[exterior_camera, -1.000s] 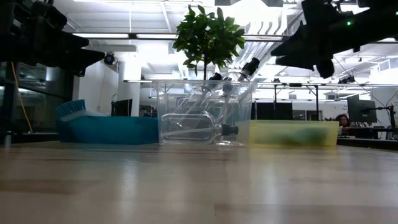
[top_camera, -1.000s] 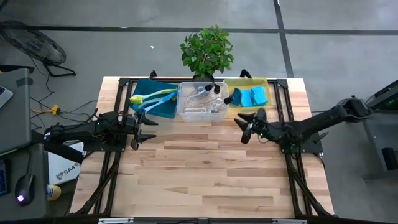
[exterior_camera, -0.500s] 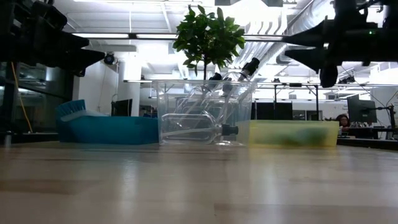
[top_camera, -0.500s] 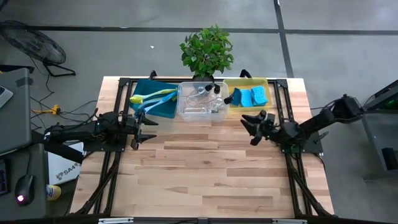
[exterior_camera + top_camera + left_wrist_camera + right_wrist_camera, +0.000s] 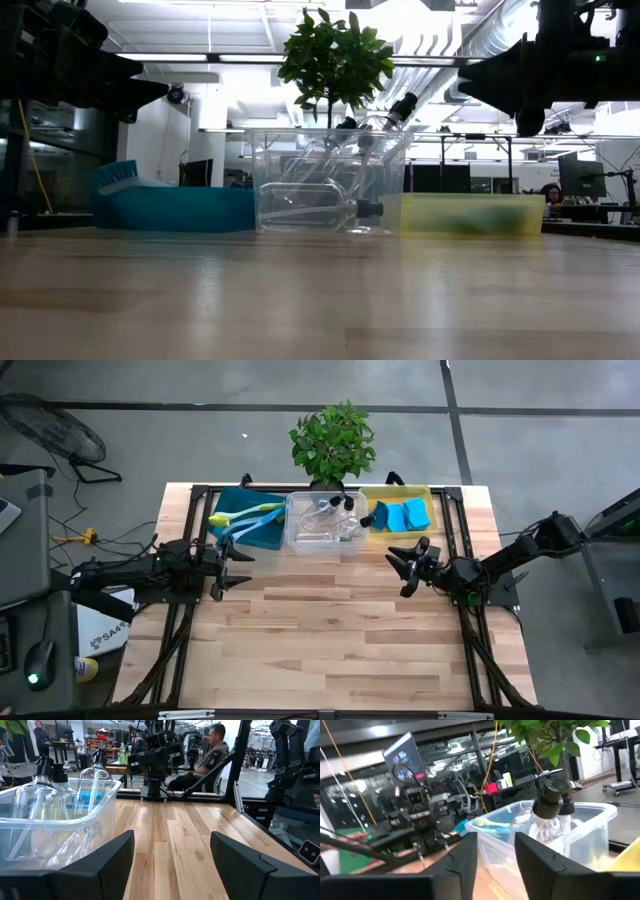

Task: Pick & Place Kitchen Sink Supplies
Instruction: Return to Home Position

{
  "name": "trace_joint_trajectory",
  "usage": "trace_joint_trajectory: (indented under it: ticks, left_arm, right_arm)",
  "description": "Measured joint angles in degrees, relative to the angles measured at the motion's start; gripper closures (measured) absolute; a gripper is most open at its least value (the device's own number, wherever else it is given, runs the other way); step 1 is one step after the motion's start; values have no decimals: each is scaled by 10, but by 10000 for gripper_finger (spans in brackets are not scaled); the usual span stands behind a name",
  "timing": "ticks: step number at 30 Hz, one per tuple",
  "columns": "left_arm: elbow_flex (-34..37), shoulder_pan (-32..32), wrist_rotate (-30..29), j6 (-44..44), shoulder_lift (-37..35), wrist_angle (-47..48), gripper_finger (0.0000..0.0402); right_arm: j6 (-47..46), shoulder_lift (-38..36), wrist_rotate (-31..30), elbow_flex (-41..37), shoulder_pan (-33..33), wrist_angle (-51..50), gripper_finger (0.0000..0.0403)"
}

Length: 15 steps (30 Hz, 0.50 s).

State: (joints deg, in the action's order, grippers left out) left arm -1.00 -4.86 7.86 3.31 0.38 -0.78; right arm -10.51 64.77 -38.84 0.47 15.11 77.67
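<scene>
Seen from table centre, the left gripper (image 5: 240,568) hovers at nine o'clock and the right gripper (image 5: 398,571) at three, both partly open and empty. Farther off, dish brushes (image 5: 245,515) lie in the teal bin (image 5: 265,536) at eleven, pump bottles (image 5: 330,510) in the clear bin (image 5: 322,546) at twelve, and blue sponges (image 5: 403,516) in the yellow bin (image 5: 395,490) at one.

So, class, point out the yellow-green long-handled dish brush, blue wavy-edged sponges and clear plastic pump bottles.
Yellow-green long-handled dish brush (image 5: 250,513): high view, mid-handle.
Blue wavy-edged sponges (image 5: 390,518): high view, one sponge's top.
Clear plastic pump bottles (image 5: 403,106): low view, black pump top.
</scene>
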Motion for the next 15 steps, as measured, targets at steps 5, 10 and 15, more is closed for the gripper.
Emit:
trace_joint_trajectory:
  ticks: [5,10,15]
  left_arm:
    - [0,0,0,0,0,0,144]
    - [0,0,0,0,0,0,144]
    - [0,0,0,0,0,0,144]
  right_arm:
    - [-2,0,-4,0,0,-56,331]
    - [-9,0,-10,0,0,-82,395]
    - [-10,0,-61,0,0,-80,355]
